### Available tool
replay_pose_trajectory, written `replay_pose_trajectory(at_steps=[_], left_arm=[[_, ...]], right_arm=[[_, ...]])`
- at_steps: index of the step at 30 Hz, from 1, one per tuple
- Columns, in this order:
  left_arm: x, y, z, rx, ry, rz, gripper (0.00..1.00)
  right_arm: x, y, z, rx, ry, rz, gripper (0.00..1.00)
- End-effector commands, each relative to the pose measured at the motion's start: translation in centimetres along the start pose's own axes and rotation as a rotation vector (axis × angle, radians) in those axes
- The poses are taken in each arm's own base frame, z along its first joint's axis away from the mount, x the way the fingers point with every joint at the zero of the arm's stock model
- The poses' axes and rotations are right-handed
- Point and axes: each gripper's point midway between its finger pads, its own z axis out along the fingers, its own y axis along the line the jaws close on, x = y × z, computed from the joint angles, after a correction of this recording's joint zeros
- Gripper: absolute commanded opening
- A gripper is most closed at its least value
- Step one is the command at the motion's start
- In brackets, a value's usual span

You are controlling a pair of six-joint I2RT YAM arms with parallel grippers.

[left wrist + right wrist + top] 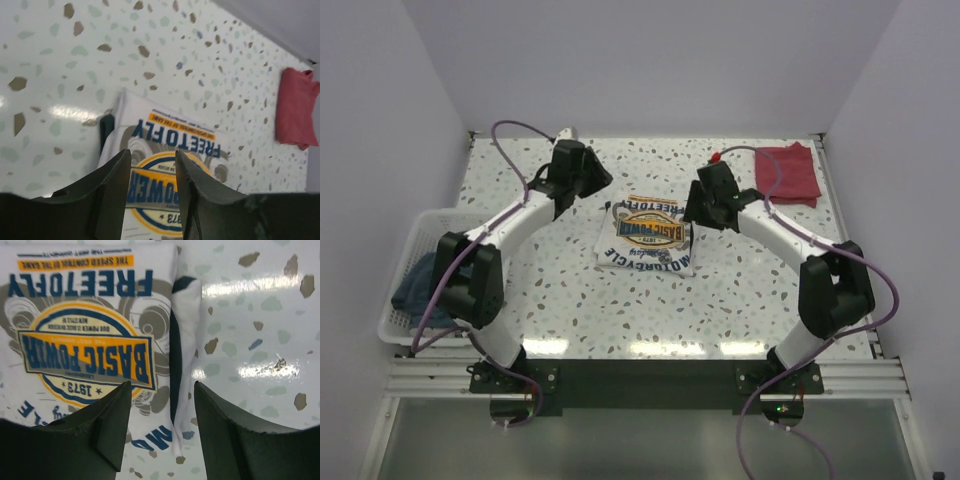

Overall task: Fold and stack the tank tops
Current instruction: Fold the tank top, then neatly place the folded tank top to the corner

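I see the white tank top (648, 240) lying folded to a small rectangle in the middle of the table (570, 300), with the print facing up. From the top camera the letters are upside down and too small for me to read fully. The neck and armholes are folded away; only one strip of navy trim shows along one edge in each wrist view.

The left gripper (152, 157) is released. Its two fingers stand apart above the print and nothing is between them. They cover the lower part of the round badge, but they do not touch the cloth.

The right gripper (162, 385) is also released, with its jaws spread over the edge that has the navy strip, and it holds nothing. In the top view its body hides only the far corner of that side of the garment.

The red tank top (790, 172) lies folded at about 2 o'clock from the white one, well apart, near the far right corner. In the left wrist view the picture border cuts it off.

At 9 o'clock, a white basket (405, 260) stands at the left edge of the table. A blue cloth (415, 285) lies inside, partly behind the left arm; I cannot make out what it is.
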Motion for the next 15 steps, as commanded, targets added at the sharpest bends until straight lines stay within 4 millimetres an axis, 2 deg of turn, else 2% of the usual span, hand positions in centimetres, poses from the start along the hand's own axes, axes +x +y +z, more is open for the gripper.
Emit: replay_pose_trajectory(at_steps=[1,2,3,4,9,13,14,15], left_arm=[[3.6,5.4,-1.1,-0.144,0.044,0.004,0.44],[4.5,6.2,-1.2,-0.156,0.057,-0.006,0.4],[6.2,7.6,-1.4,-0.181,0.089,-0.018,0.36],[6.6,7.9,-1.3,-0.177,0.089,-0.024,0.33],[9.8,10.6,-1.0,-0.224,0.147,-0.031,0.29],[12.0,11.1,-0.5,-0.208,0.191,-0.034,0.25],[13.1,11.4,-0.5,-0.206,0.218,-0.037,0.24],[13.8,10.8,-0.4,-0.189,0.226,-0.03,0.24]], right_arm=[[2.2,-0.8,1.0,-0.007,-0.003,0.034,0.56],[2.5,-0.8,1.3,-0.016,-0.002,0.032,0.56],[2.9,-0.9,1.9,-0.02,0.004,0.03,0.56],[3.2,-0.2,2.4,-0.057,0.007,0.028,0.56],[4.1,-0.4,5.4,-0.034,0.051,0.0,0.57],[4.4,-0.3,7.0,-0.026,0.074,0.008,0.56],[4.4,-0.2,7.4,-0.027,0.079,0.003,0.56],[3.7,0.3,7.6,-0.036,0.068,0.0,0.56]])
